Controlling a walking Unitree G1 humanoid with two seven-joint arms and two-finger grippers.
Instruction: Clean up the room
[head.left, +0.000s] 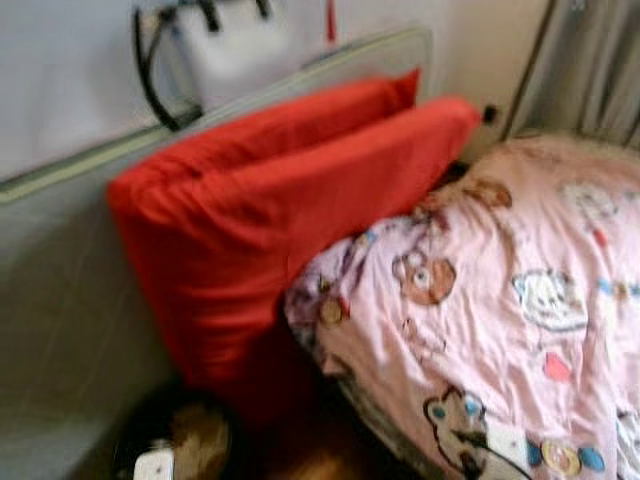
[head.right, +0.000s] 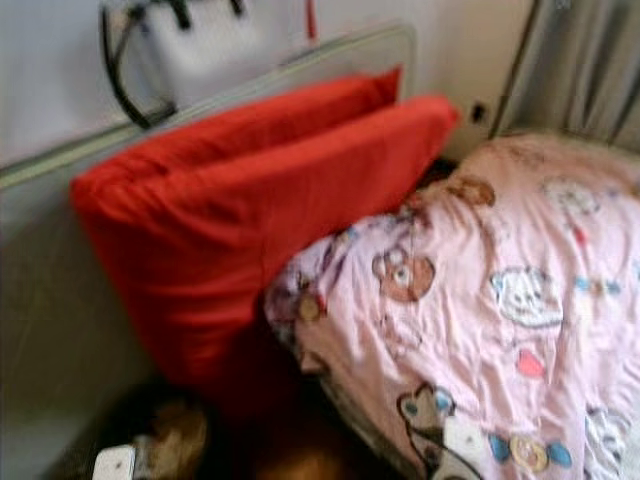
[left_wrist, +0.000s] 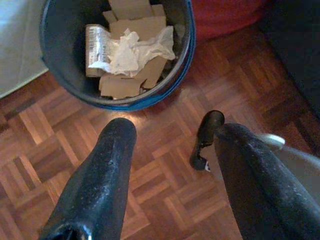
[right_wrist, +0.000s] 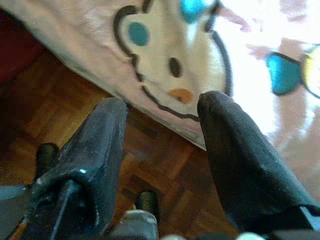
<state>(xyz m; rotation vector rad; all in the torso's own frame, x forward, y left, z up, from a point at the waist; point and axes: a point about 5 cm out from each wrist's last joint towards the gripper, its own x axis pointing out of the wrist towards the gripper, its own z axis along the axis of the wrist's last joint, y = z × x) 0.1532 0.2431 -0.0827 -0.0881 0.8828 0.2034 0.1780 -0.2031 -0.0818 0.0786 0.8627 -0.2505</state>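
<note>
Bin: on parquet floor beside red cushion — holds cardboard, crumpled white paper.
Left gripper: spread wide, empty, above floor near bin.
Right gripper: spread, empty — at pink quilt edge.

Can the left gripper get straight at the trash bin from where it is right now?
Probably yes. The left gripper hangs open over bare parquet floor, and the blue-rimmed trash bin, holding cardboard and crumpled paper, sits just ahead of its fingertips with nothing between them.
</note>
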